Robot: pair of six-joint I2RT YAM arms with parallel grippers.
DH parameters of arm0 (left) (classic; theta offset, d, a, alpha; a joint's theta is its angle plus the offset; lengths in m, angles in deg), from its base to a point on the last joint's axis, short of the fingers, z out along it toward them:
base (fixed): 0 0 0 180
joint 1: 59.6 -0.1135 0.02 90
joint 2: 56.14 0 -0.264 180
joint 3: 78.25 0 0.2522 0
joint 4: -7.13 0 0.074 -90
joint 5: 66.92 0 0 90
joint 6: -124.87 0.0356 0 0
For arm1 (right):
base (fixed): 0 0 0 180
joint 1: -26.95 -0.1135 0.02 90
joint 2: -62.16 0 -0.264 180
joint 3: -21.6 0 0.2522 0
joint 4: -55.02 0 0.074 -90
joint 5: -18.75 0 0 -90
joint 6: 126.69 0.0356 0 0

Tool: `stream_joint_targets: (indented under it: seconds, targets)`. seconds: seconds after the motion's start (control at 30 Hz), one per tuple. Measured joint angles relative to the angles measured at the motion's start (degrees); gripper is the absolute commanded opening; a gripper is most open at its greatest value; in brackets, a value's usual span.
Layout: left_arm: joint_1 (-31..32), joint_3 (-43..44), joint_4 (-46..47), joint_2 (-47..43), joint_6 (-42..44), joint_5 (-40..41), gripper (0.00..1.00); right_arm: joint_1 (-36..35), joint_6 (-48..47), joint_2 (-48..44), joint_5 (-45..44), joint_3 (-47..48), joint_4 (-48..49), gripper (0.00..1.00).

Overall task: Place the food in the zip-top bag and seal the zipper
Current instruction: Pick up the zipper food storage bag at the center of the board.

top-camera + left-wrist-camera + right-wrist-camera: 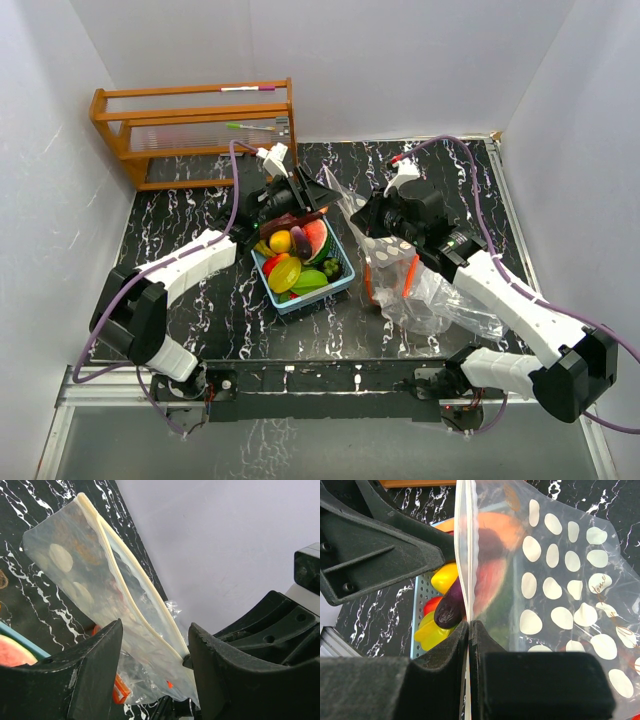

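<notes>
The right jaws are pressing together on the zipper edge of the zip-top bag, holding that edge raised just beside the light-blue basket. The left jaws are standing apart, straddling the same zipper edge farther along without clamping it. The food is lying heaped in the basket, which is resting on the black marbled surface. A wooden rack is standing in the far left corner.

Overhead view plus two wrist close-ups
Top camera looks down on the desk; both wrist cameras closely face the zip-top bag.
</notes>
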Motion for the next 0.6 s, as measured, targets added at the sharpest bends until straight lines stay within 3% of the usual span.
stream_joint_targets:
  seconds: [0.27,0.6]
  targets:
    - [0.0,0.0,-1.07,0.0,1.14,0.61,0.47,0.0,-0.07,0.04,0.04,0.04,0.0,0.08]
    - [0.11,0.0,-0.7,1.6,1.33,0.7,0.46,-0.57,-0.39,0.04,0.26,0.13,-0.15,0.08]
